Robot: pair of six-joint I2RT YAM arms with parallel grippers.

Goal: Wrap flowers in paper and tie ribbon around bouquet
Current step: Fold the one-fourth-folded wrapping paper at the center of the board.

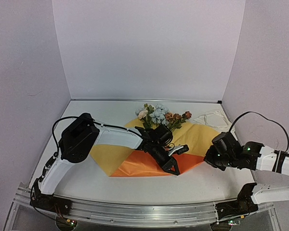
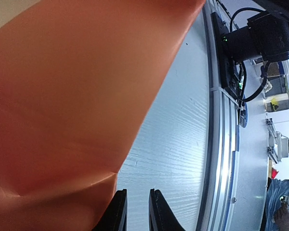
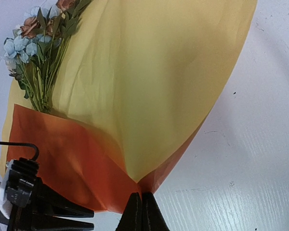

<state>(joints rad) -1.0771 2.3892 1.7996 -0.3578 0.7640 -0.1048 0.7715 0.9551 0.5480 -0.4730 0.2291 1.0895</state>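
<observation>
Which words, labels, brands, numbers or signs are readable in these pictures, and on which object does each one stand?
No text is readable in any view.
Long cream-white fabric ribbon: if it has print, it is too small to tell.
Glossy orange and yellow paper sheet: plain, no print visible.

White shells cover the long links of the left arm (image 1: 58, 171) and right arm (image 1: 265, 159); their joint blocks are black. Thin black cables (image 1: 56, 125) loop above each. The left gripper (image 2: 137, 211) has black, tapered jaws.
</observation>
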